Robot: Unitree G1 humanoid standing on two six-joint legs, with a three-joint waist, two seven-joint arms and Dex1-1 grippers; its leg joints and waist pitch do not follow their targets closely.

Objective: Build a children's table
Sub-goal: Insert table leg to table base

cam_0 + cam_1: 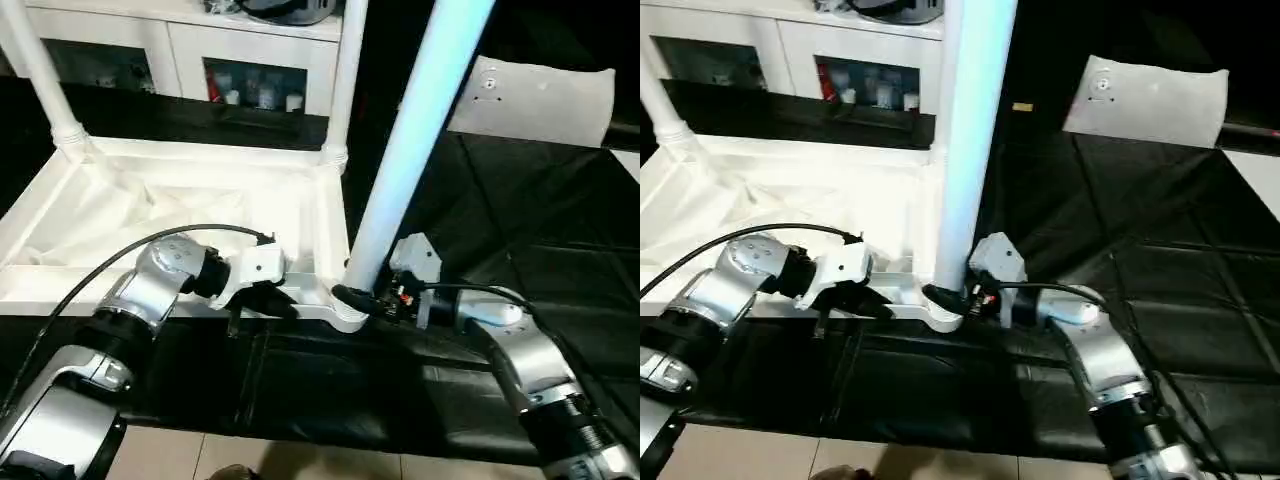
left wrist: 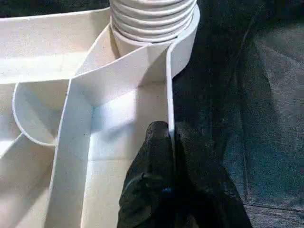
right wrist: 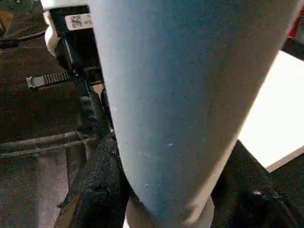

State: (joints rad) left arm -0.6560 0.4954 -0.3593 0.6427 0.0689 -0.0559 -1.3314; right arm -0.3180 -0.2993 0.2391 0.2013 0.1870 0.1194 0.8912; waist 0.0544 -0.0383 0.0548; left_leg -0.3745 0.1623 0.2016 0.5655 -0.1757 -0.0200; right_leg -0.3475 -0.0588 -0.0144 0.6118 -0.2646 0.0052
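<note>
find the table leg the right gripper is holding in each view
Left eye view: the leg rises from the near corner socket, slanting toward the top edge right of centre.
Right eye view: the leg stands nearly upright, just left of centre.
Left wrist view: its ribbed base sits at the top, in the socket.
Right wrist view: the leg is close up, across the middle.
Shared landmark: the corner socket.

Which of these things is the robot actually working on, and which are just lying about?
Part of the job:
- upturned white tabletop
- two legs already standing in its far corners
- the leg at the near corner

Lying about:
- whitish plastic bag
- white cabinet
</note>
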